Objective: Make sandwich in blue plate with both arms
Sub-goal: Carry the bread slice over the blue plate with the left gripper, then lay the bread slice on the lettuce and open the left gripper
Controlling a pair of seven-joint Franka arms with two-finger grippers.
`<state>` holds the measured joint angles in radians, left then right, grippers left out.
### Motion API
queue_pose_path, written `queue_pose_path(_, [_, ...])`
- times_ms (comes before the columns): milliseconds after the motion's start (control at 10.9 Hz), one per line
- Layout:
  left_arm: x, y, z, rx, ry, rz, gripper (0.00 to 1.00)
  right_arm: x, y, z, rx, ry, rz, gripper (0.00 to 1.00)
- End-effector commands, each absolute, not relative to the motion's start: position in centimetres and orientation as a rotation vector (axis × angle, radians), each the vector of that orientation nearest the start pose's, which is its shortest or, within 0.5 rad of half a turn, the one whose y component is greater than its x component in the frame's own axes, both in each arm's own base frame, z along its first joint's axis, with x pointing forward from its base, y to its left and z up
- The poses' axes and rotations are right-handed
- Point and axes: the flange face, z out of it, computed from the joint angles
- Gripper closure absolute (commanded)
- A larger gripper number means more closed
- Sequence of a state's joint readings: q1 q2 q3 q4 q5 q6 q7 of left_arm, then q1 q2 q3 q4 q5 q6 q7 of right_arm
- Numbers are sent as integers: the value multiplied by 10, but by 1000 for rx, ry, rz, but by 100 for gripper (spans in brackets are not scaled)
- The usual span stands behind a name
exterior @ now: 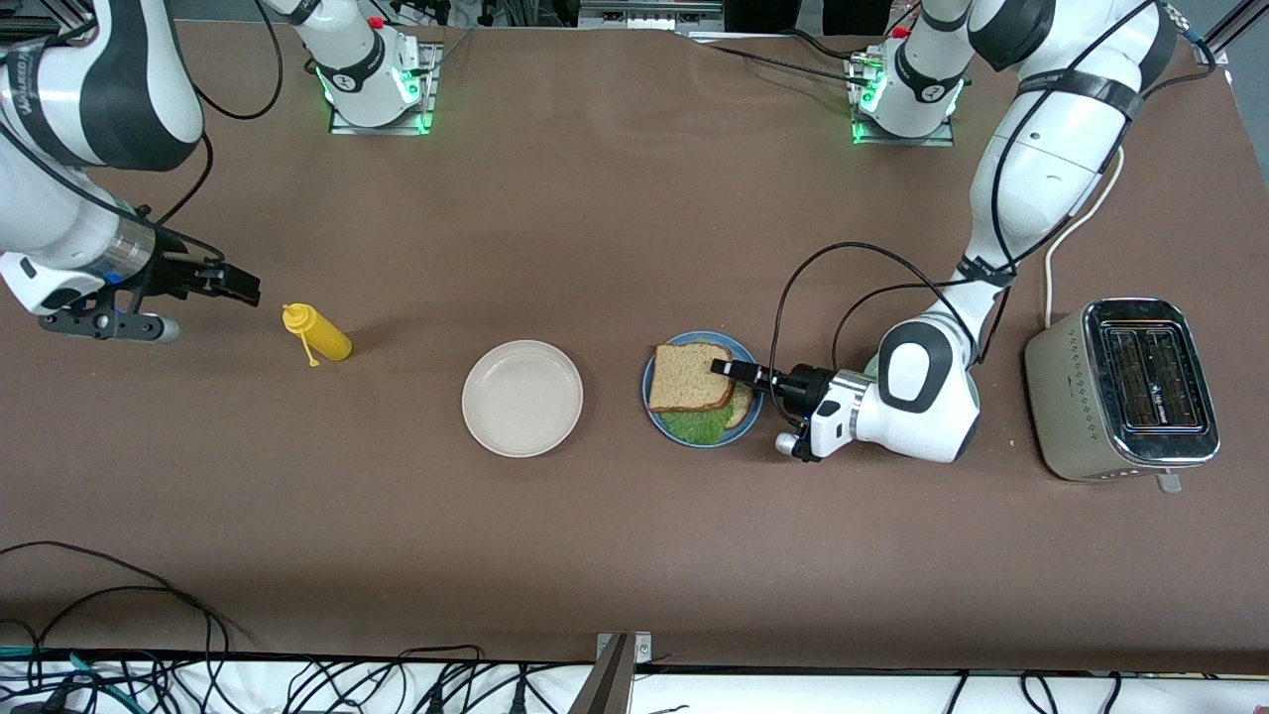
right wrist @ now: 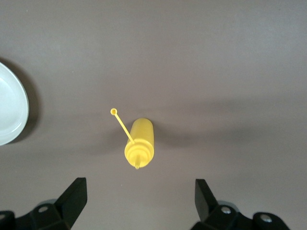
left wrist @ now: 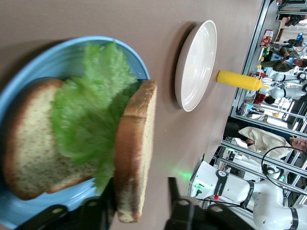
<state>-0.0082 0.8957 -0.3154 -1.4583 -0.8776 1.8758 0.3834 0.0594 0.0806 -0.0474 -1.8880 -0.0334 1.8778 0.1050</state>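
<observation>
The left gripper [exterior: 727,369] reaches in low over the blue plate [exterior: 656,416], its 2 fingers [left wrist: 178,203] parted on either side of the top bread slice [exterior: 691,378]. In the left wrist view one finger sits against the slice's crust while the other stands clear of it with a gap, so the slice is loosely straddled and not pinched. That slice lies on a crinkled green lettuce leaf [exterior: 699,424], which lies on a lower bread slice [exterior: 740,407]; the top slice is shifted a little off the lower one, so lettuce and a crust edge show along the side nearer the front camera. Together they form the sandwich [left wrist: 86,143], resting in the blue plate near the middle of the desk [exterior: 615,228].

Toward the left arm's end of the desk, a silver toaster [exterior: 1125,389] stands well apart from the plate. Beside the blue plate, toward the right arm's end, sits a white plate [exterior: 522,398]. Farther that way a yellow squeeze bottle [exterior: 317,332] stands upright with its cap hanging off.

The right gripper [exterior: 238,285] hovers over the desk just beside that bottle, fingers wide apart and holding nothing; this arm waits.
</observation>
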Motion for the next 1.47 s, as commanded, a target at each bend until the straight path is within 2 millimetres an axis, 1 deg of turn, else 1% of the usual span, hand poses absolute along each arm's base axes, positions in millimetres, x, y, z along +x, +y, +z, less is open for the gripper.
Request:
queue_pose_path(0, [652, -218, 183, 2012, -153, -432, 0, 579, 6, 473, -3189, 172, 65, 0])
queue_pose_path(92, [656, -213, 194, 2019, -159, -417, 0, 579, 2, 473, -3184, 191, 65, 0])
queue_pose_path(183, [657, -211, 209, 2045, -204, -416, 0, 579, 1, 473, -3184, 196, 63, 0])
queue_pose_path(275, [659, -207, 230, 2109, -273, -399, 0, 580, -2, 473, -3183, 203, 58, 0])
queue_pose_path(367, [661, -203, 253, 2174, -336, -376, 0, 578, -14, 474, -3185, 215, 64, 0])
queue_pose_path(459, [663, -200, 282, 2242, -407, -337, 0, 577, -24, 475, -3179, 244, 67, 0])
queue_pose_path(550, [662, -198, 308, 2325, -452, -317, 0, 577, -28, 475, -3179, 252, 70, 0])
queue_pose_path(734, [657, -200, 357, 2504, -484, -307, 0, 581, -27, 465, -3187, 251, 86, 0])
queue_pose_path(826, [647, -208, 381, 2569, -504, -340, 0, 580, -30, 464, -3186, 256, 89, 0])
queue_pose_path(917, [641, -207, 411, 2668, -515, -312, 0, 581, -32, 466, -3189, 259, 77, 0])
queue_pose_path(1009, [629, -210, 435, 2760, -556, -319, 0, 583, -31, 469, -3185, 256, 63, 0])
queue_pose_path(1101, [618, -203, 463, 2848, -545, -332, 0, 584, -32, 469, -3179, 256, 53, 0])
queue_pose_path(1193, [607, -194, 492, 2936, -536, -325, 0, 585, -26, 471, -3178, 242, 38, 0])
queue_pose_path(1284, [597, -177, 521, 3018, -532, -295, 0, 588, -32, 480, -3174, 248, -2, 0])
queue_pose_path(1376, [587, -163, 547, 3062, -515, -275, 0, 589, -31, 487, -3168, 247, -29, 0])
